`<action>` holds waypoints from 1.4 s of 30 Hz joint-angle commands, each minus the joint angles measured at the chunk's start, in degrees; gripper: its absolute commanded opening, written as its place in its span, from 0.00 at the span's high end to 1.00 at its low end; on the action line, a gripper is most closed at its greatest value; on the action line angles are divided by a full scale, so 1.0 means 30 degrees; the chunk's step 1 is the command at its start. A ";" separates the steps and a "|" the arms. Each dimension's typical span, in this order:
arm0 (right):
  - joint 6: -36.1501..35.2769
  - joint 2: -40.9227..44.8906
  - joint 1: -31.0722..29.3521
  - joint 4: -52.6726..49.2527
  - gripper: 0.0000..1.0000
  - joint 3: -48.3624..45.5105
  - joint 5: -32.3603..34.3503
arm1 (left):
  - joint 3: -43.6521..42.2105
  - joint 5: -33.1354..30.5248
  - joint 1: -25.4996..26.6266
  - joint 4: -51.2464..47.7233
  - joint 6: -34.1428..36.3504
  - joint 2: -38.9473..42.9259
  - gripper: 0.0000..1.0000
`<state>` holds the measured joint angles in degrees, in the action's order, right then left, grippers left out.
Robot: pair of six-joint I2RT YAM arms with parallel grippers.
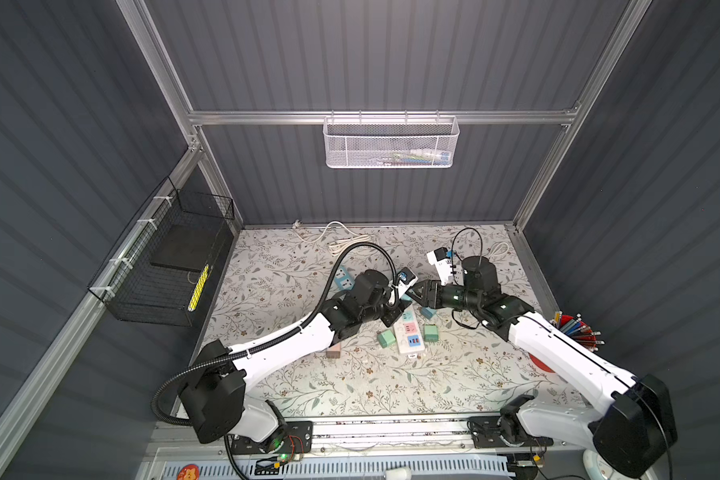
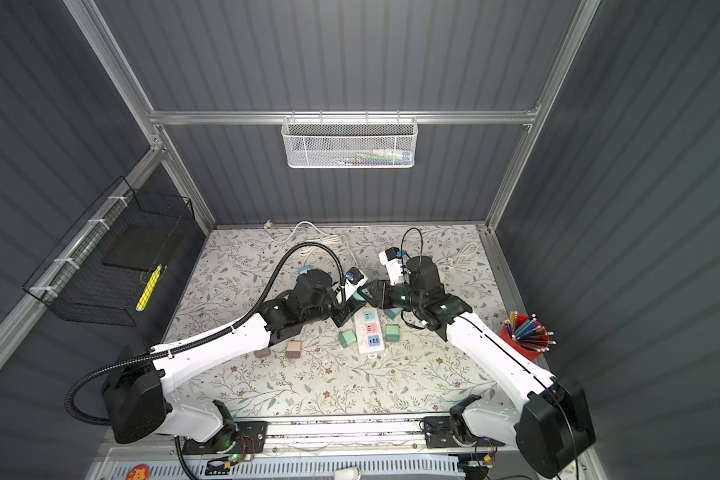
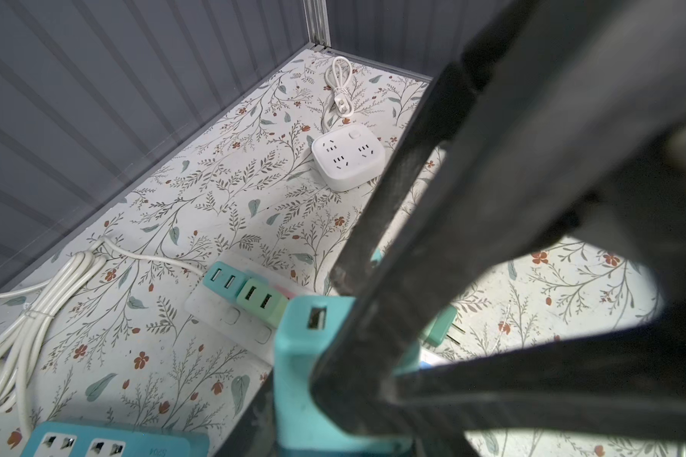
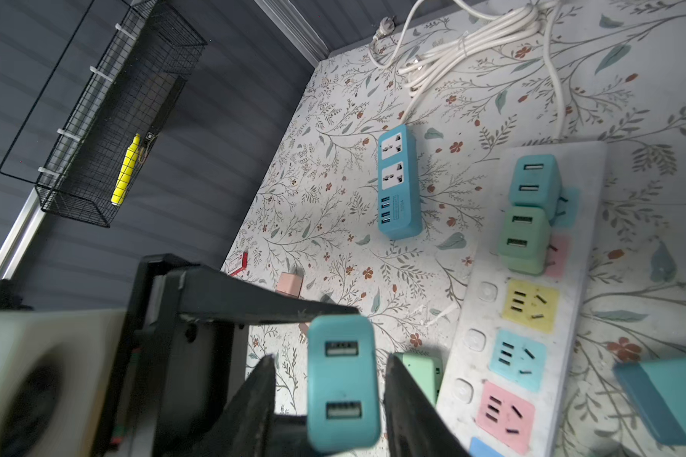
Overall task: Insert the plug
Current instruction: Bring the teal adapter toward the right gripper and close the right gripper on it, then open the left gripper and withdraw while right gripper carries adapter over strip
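Observation:
A teal plug (image 4: pixel 343 382) with two USB ports hangs above the table, and my left gripper (image 1: pixel 398 311) is shut on it. One of that gripper's fingers (image 4: pixel 254 302) lies against its end. My right gripper (image 4: pixel 330 357) is open and straddles the same plug, with a gap showing on each side. In the left wrist view the plug (image 3: pixel 309 364) is half covered by the right gripper's finger (image 3: pixel 412 257). Under both grippers lies the white power strip (image 4: pixel 531 316) with coloured sockets, seen in both top views (image 1: pixel 410 334) (image 2: pixel 368 334). Another teal plug (image 4: pixel 533 180) and a green plug (image 4: pixel 525 237) sit in it.
A blue power strip (image 4: pixel 397 182) lies to the left and a white square socket block (image 3: pixel 347 156) at the back right. Loose green plugs (image 1: pixel 386 338) (image 1: pixel 431 332) flank the strip, and a pink plug (image 1: pixel 333 352) lies under the left arm. A cable coil (image 1: pixel 341 243) lies at the back, a red pen cup (image 1: pixel 574 332) right.

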<state>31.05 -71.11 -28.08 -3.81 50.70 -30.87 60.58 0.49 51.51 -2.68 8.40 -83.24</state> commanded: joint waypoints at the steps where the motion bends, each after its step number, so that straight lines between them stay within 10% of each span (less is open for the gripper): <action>1: 0.0015 -0.0673 -0.0147 0.0169 0.57 0.0343 -0.0460 | 0.0198 0.0363 0.0043 0.0309 -0.0165 0.0461 0.85; 8: 0.0280 -0.0896 -0.0271 0.0566 0.75 -0.0493 -0.0566 | 0.0335 0.0581 0.0043 0.0024 -0.0317 0.0312 0.78; 14: 0.0243 -0.0434 -0.0394 0.0914 0.80 -0.0615 0.0612 | 0.0452 -0.2032 0.0055 -0.0298 -0.1086 0.0618 0.19; 17: -0.0148 -0.0006 -0.0450 0.1770 0.80 -0.1299 0.1923 | 0.0158 -0.5671 -0.0124 0.0169 -0.2170 0.0966 0.05; 29: -0.2701 -0.1412 -0.1549 0.4564 0.81 -0.3422 1.0665 | 0.0937 -0.9406 -0.3982 -0.1742 -0.8011 0.0831 0.00; 42: -0.2399 -0.6686 -0.2846 0.7990 0.82 -0.2958 1.2759 | 0.0821 -0.9949 -0.4014 -0.1925 -0.7635 0.0953 0.00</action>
<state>23.94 -90.11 -35.88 16.82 41.19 3.33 61.82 -27.68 39.33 -7.77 -14.46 -81.01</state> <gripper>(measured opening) 0.285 0.997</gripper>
